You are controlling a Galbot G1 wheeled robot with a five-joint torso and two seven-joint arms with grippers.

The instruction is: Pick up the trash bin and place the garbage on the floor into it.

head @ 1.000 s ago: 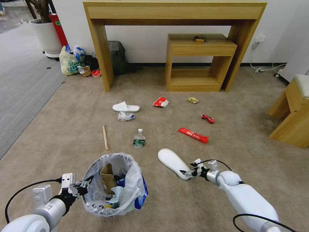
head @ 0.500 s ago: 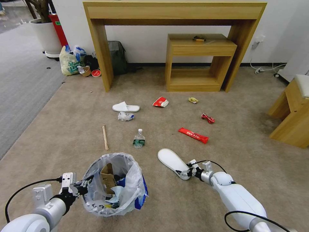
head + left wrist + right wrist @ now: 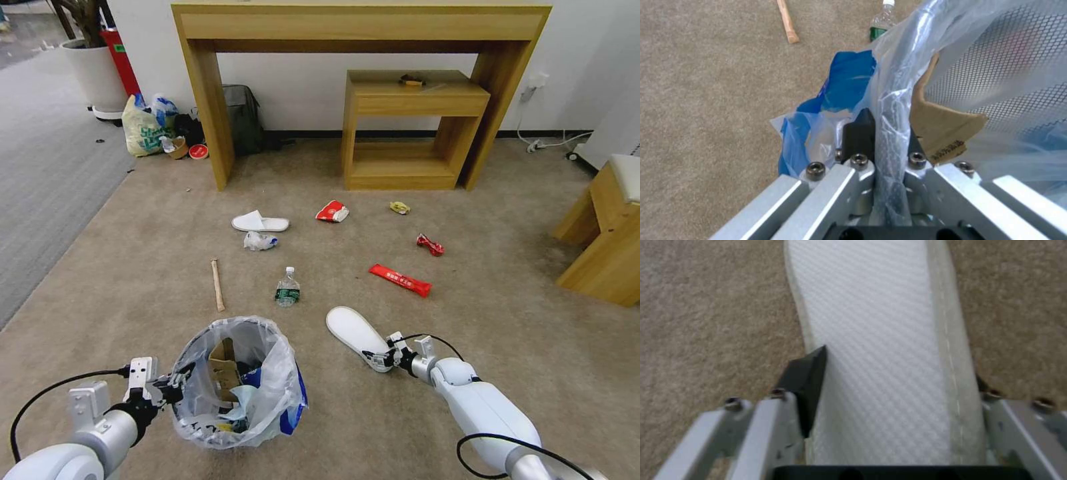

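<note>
Two end effectors are engaged: the left end effector point(image 3: 175, 385) is clenched on the trash bin's point(image 3: 233, 383) left rim, while the right end effector point(image 3: 379, 355) straddles the white slipper's point(image 3: 353, 333) near end, fingers spread. Closing squarely across the sole before lifting seems wise; the green-label bottle point(image 3: 288, 288) and red wrapper point(image 3: 400, 279) lie farther off on the floor point(image 3: 133, 287).

Left gripper point(image 3: 175, 388) near-left, low, jaws closed. Right arm extended forward at near-right, right gripper point(image 3: 377, 354) low, fingers point(image 3: 806, 373) about half open.

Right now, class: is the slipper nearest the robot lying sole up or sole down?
Sole up. The slipper shows a flat, ribbed white underside with no strap, and the open right claw straddles its end.
</note>
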